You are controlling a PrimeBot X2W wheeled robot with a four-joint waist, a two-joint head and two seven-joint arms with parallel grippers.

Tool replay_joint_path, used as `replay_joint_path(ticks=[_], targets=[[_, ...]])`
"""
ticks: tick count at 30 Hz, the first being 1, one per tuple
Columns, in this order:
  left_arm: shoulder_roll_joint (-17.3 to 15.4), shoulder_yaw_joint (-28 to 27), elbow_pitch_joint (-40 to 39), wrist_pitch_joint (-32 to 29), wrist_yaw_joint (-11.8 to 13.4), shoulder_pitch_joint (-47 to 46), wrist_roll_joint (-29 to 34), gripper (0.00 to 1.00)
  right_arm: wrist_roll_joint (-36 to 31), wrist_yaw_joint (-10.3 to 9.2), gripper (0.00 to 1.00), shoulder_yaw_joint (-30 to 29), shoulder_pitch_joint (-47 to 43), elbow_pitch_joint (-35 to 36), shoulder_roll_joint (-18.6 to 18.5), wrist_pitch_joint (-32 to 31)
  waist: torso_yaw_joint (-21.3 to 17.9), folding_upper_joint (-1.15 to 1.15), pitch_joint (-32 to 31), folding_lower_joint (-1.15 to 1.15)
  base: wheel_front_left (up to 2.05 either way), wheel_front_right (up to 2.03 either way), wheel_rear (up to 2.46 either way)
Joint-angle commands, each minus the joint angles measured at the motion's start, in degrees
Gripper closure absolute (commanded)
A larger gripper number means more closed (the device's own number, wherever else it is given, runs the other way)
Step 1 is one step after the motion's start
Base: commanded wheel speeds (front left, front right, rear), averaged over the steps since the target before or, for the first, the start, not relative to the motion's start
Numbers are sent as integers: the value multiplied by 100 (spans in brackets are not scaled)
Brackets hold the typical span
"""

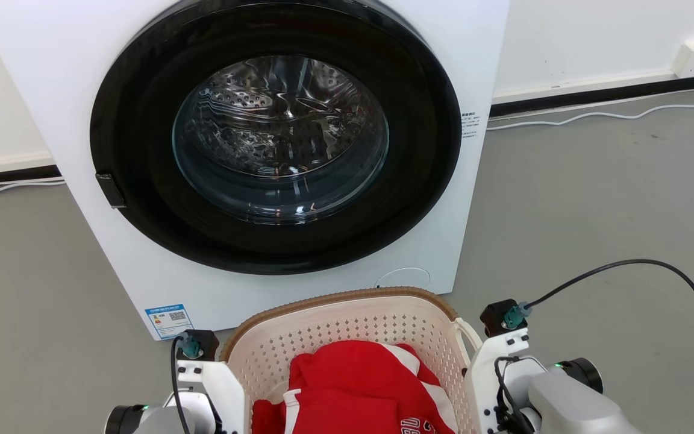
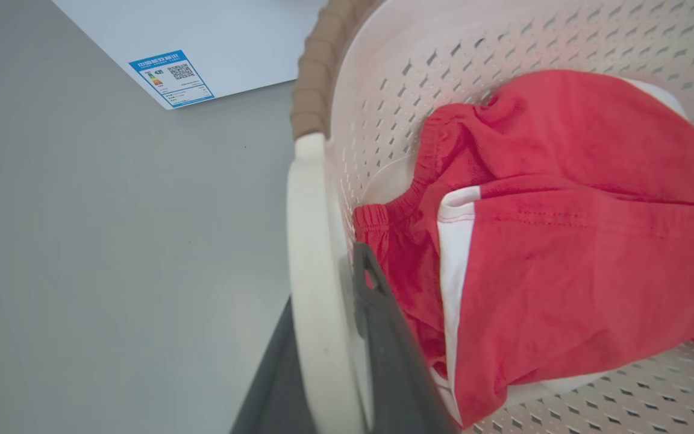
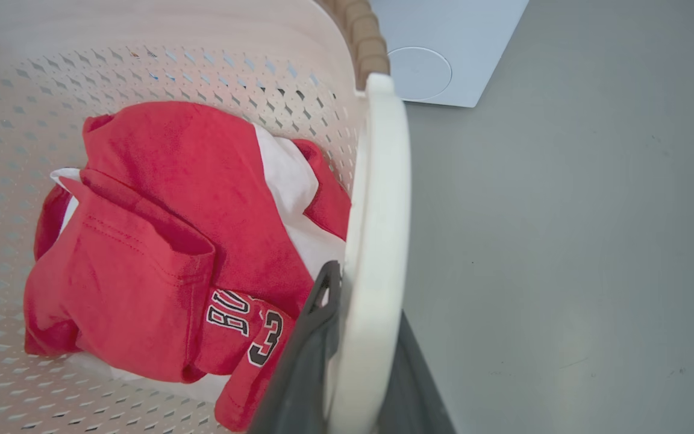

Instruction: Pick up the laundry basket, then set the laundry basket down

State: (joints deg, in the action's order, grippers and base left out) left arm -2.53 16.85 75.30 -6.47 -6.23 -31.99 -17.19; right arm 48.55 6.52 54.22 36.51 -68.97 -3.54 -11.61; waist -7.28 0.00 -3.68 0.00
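Left fingers (image 2: pixel 392 361) were clamped on the white loop handle (image 2: pixel 308 271) of the laundry basket (image 1: pixel 353 325), with one dark finger inside the basket wall and one outside it. Right fingers (image 3: pixel 302 361) gripped the opposite handle (image 3: pixel 377 241) in the same manner, narrowly parted with the handle between them.

In the head view you had the laundry basket at the bottom centre of the frame, directly in front of the washing machine (image 1: pixel 64 90). Its round door glass (image 1: pixel 281 138) sat at the upper centre. You could not tell whether the basket base rested on the grey floor (image 1: pixel 594 211) or hung clear of it.

A red and white garment (image 1: pixel 353 386) lay crumpled in the basket. Black-and-white lettering (image 3: pixel 244 325) showed on it at the lower centre of the right wrist view. A blue label (image 1: pixel 169 319) sat at the machine's lower-left corner. A white cable (image 1: pixel 594 114) ran along the foot of the wall (image 1: pixel 594 36) at the upper right.
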Motion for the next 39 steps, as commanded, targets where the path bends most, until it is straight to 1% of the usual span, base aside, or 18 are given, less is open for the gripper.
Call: replay_joint_path(ticks=[1, 8, 12, 17, 22, 26, 27, 30, 34, 39], targets=[[-172, -37, -134, 54, -121, -148, 23, 100, 11, 97, 100, 125, 204, 132, 67, 129, -2, 0, 9, 0, 0, 0, 0], [-176, 26, -134, 53, -120, -186, -25, 100, 156, 97, 100, 272, 294, 130, 67, 317, 7, 0, 58, 0, 0, 0, 0], [-168, 65, -134, 84, -90, -295, -31, 100, 220, 97, 100, 321, 387, 116, 67, 437, 23, 0, 219, 0, 0, 0, 0], [-206, 108, -138, 325, 72, -461, -5, 100, 233, 97, 100, 370, 546, 63, 67, 767, 35, 0, 600, 0, 0, 0, 0], [-306, 166, -179, 566, 224, -754, 48, 100, 143, 97, 100, 353, 882, -72, 67, 1426, 66, 0, 1363, 0, 0, 0, 0], [-385, 206, -276, 875, 290, -1040, 85, 100, 70, 97, 100, 327, 1155, -173, 67, 1960, 96, 0, 2049, 0, 0, 0, 0], [-385, 206, -276, 875, 290, -1040, 85, 100, 70, 97, 100, 327, 1155, -173, 67, 1960, 96, 0, 2049, 0, 0, 0, 0], [-414, 229, -345, 1143, 353, -1259, 107, 100, 22, 97, 100, 310, 1315, -220, 67, 2326, 145, 0, 2543, 0, 0, 0, 0], [-430, 265, -364, 1392, 394, -1518, 126, 100, -24, 97, 100, 259, 1510, -264, 53, 2562, 200, 0, 3178, 0, 0, 0, 0], [-472, 278, -389, 1715, 503, -1867, 132, 100, -137, 97, 100, 88, 1867, -230, -14, 2653, 238, 0, 3928, 0, 0, 0, 0]])
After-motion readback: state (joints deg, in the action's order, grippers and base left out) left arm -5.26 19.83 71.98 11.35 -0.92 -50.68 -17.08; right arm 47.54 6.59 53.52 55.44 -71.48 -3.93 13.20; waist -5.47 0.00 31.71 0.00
